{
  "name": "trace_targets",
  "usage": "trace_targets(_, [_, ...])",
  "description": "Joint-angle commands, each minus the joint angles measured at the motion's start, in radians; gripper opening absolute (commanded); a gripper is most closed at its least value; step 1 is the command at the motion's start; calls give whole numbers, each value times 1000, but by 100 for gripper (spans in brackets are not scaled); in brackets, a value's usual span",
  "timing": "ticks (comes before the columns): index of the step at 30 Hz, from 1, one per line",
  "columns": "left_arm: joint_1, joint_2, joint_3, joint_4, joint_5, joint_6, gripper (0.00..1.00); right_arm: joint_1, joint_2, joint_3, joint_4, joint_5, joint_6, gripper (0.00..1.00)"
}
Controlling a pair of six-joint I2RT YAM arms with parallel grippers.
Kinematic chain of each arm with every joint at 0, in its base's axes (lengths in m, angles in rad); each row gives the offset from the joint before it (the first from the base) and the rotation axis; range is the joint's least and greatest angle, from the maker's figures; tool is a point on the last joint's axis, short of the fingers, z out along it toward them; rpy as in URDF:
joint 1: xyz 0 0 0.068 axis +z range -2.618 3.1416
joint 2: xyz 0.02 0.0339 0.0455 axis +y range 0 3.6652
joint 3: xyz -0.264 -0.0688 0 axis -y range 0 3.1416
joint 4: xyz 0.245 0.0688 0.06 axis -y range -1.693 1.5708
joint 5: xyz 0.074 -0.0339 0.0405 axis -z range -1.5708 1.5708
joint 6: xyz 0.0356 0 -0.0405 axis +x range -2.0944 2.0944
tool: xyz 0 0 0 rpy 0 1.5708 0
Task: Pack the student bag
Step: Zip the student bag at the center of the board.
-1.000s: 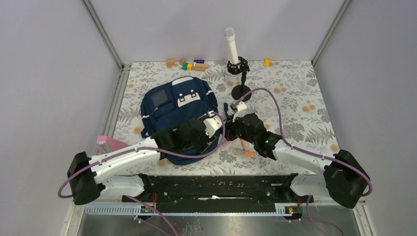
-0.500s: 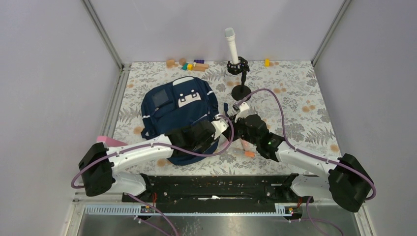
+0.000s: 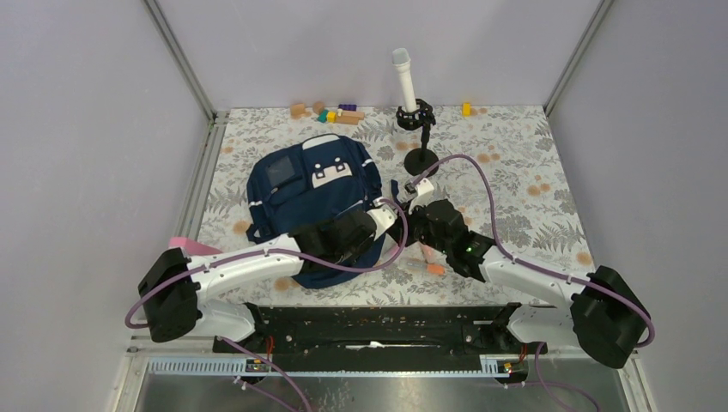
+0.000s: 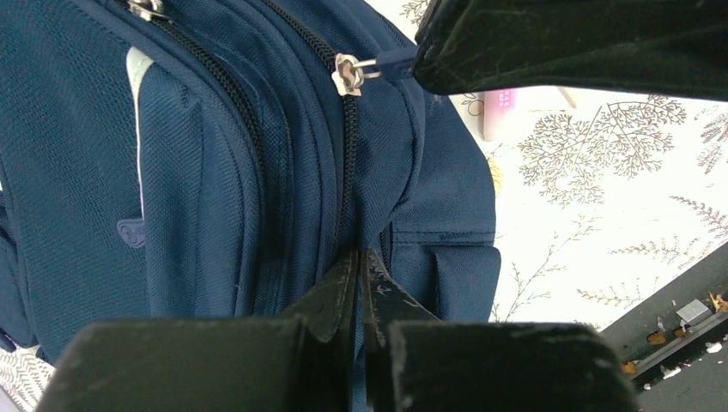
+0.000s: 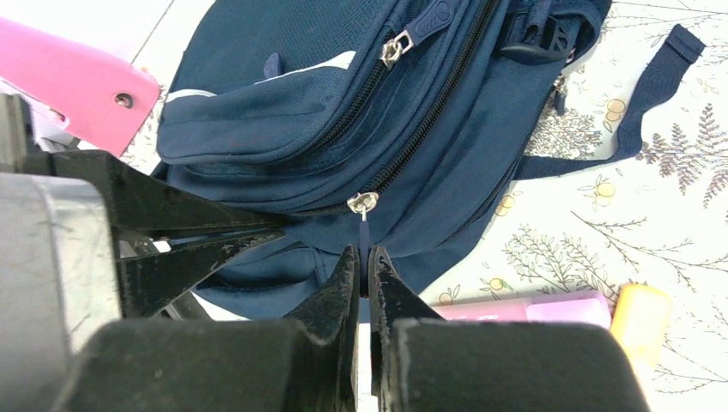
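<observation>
Top view: the student bag (image 3: pixel 300 184) lies centre-left on the tabletop (image 3: pixel 515 172). Only the wrist views reveal grips: right tool (image 5: pixel 363 254) pinches the zipper pull (image 5: pixel 365 230); left tool (image 4: pixel 359 257) is pressed together against bag fabric.

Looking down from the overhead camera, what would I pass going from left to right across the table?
pink flat item → student bag → white tube on its stand → yellow block. The coloured blocks at the back share the bag's span, so they are left out.
</observation>
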Motion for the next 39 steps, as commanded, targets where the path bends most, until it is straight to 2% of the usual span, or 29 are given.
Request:
trace_targets(1, [14,-34,4,-36,-90,6,0,8,23,45,10,93,-31,0])
trace_targets(4, [14,-53,-9,-62,-90,-6,0,5,49,65,3,142,-47,0])
trace_targets(13, [14,-83,-46,-90,-101,-28,0,-40,123,148,-5,129,-76,0])
trace_targets(28, [14,-107,-57,-123,-105,-63,0,-141,350,333,11,-55,-115,0])
trace_targets(39, [14,-127,-60,-127,-116,-65,0,-156,493,449,4,-112,-120,0])
